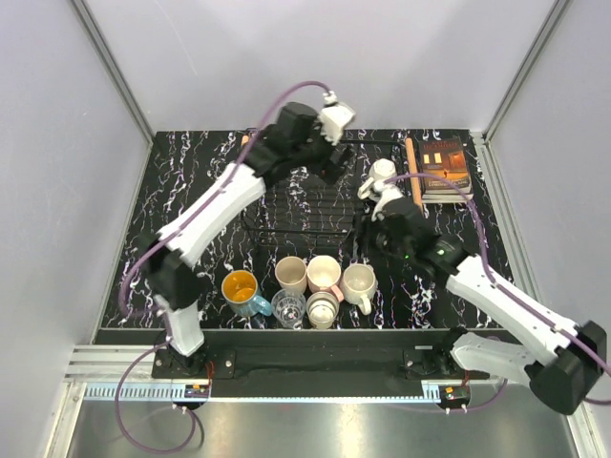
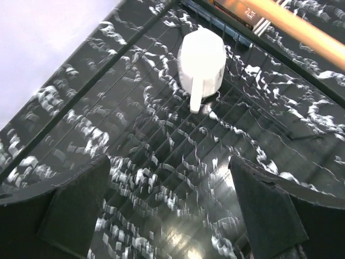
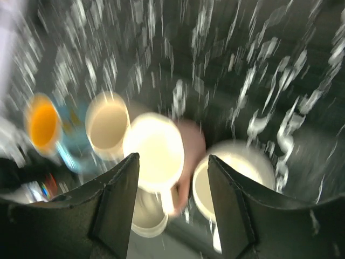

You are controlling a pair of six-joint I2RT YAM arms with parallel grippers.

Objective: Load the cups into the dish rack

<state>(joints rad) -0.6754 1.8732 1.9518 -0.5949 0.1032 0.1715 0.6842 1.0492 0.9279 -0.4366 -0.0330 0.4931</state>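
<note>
The black wire dish rack (image 1: 304,212) lies mid-table, with a wooden handle (image 1: 412,164) at its right end. One white mug (image 1: 382,176) stands upside down in the rack's right end; it also shows in the left wrist view (image 2: 202,60). My left gripper (image 1: 334,160) hovers open and empty over the rack (image 2: 178,162). In front of the rack stand a blue mug with orange inside (image 1: 241,289), a cream mug (image 1: 291,275), a pink mug (image 1: 325,274), another cream mug (image 1: 360,283), a glass tumbler (image 1: 288,308) and a white mug (image 1: 322,310). My right gripper (image 1: 368,240) is open and empty over the rack's front edge.
An orange-brown book (image 1: 444,167) lies at the back right, beside the rack's handle (image 2: 294,21). Grey walls stand on three sides. The right wrist view is motion-blurred; the cups stand close together near the table's front edge.
</note>
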